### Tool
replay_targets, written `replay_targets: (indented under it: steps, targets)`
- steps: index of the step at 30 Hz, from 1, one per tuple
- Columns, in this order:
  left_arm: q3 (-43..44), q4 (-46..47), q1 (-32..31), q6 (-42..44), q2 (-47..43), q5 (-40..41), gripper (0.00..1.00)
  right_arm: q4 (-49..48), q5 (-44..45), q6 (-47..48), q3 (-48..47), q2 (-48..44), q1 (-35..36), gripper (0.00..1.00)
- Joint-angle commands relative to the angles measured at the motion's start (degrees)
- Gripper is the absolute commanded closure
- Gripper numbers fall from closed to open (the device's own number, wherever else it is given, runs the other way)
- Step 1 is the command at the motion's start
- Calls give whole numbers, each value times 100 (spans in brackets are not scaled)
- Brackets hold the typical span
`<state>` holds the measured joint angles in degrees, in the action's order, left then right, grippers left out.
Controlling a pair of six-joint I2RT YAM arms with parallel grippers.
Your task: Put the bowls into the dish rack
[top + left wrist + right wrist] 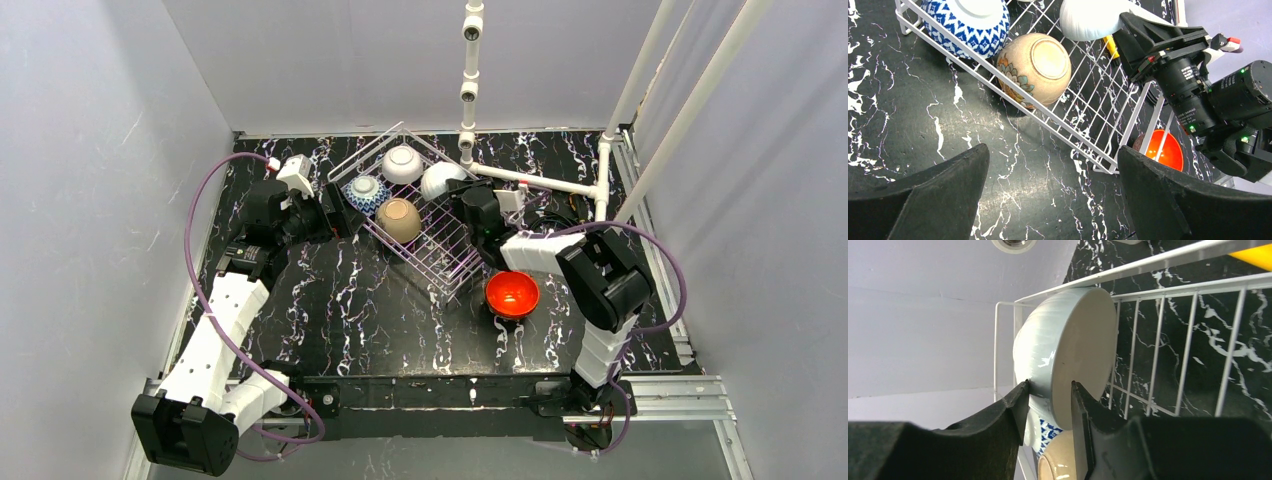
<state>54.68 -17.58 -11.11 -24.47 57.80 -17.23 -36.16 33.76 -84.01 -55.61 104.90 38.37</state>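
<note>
Top view: the rack [440, 255] at upper centre is holding four bowls [398, 220], while the red bowl [512, 293] is sitting outside it, lower right

Left wrist: the left gripper [1053, 165] is hanging wide open and empty beside the rack's near wall (probably keeping clear)

Right wrist: the right gripper [1049, 387] is straddling the rim of the white bowl [1068, 345], which is standing on edge in the rack's corner; I cannot tell whether the gripper is clamping
</note>
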Motion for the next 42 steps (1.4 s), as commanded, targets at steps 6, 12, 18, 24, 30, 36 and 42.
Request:
replay_targets:
  steps: [6, 12, 18, 24, 30, 36, 42]
  targets:
    - [17, -23, -22, 63, -76, -71, 2, 824, 175, 204, 447, -624, 28, 54]
    - [21, -29, -22, 60, -76, -52, 2, 1110, -55, 276, 544, -804, 22, 47]
    - [25, -35, -22, 63, -93, -27, 2, 1553, -98, 492, 403, -1094, 26, 41]
    - [21, -45, -22, 91, -121, 30, 2, 3344, -849, 705, -354, -1047, -126, 32]
    - [26, -53, -22, 85, -112, 27, 2, 3448, -942, 1221, -230, -1314, -180, 32]
    - [41, -67, -20, 90, -102, 32, 2, 3588, -877, 2279, -438, -1662, -241, 32]
    - [56, -81, -22, 83, -94, 46, 2, 4108, -1254, 4001, -1129, -1395, -270, 55]
